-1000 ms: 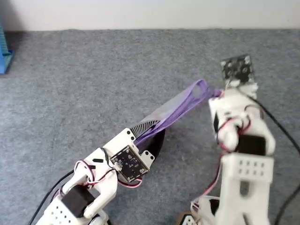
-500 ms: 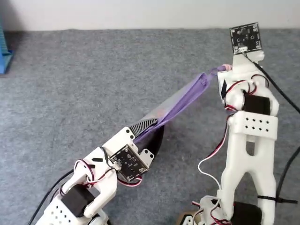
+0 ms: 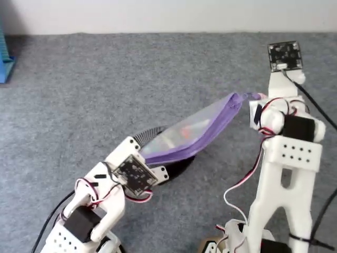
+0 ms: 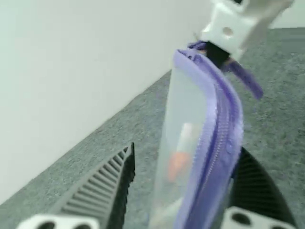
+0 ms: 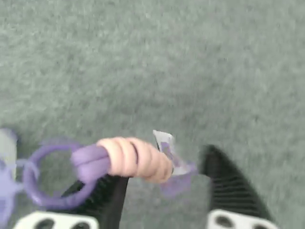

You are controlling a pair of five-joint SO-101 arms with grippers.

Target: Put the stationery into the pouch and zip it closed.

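Grey table (image 3: 79, 95), blue object (image 3: 4, 58) at its left edge; pouch (image 3: 195, 132) lying diagonally, near end between left gripper's open fingers, zipper end at right gripper (image 3: 253, 99), grip indiscernible.

High view looks down from above; left wrist view, close up, shares the pouch (image 3: 195, 134).

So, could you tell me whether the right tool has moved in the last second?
Yes: against the wall in the high view, the right tool is now farther right.
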